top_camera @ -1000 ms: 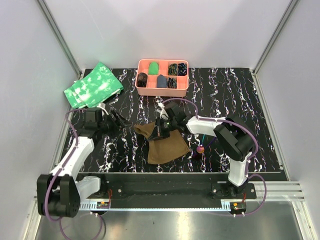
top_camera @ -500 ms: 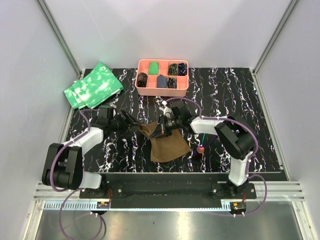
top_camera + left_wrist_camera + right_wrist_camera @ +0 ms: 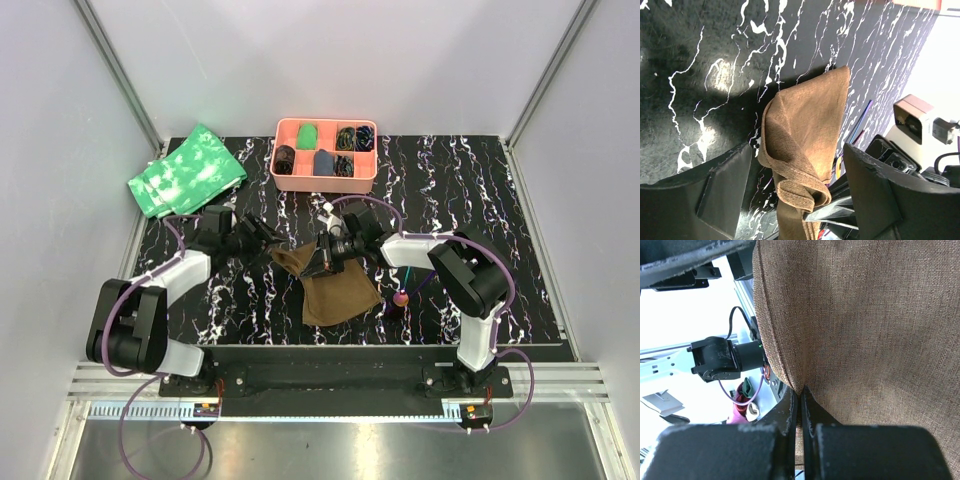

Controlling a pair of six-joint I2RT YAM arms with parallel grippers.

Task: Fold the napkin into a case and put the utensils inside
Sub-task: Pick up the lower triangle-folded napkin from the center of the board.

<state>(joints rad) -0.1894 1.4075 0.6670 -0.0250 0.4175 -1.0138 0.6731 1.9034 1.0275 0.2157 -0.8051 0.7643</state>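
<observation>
1. Two slim fingertips of the right gripper (image 3: 800, 399) are pinched tight on the coarse-woven brown napkin (image 3: 338, 288), rumpled on the white-veined black table (image 3: 450, 200).
2. The left gripper (image 3: 268, 237) stands spread wide, facing its bunched corner.

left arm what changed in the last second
The left hand swung right across the table, open, up to the left corner of the napkin, not gripping it. The right hand stayed shut on the napkin; utensils, pink tray and green cloths did not move.

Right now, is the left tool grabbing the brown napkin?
No, the left tool is wide open, its fingers apart on either side of the napkin, not squeezing it.
</observation>
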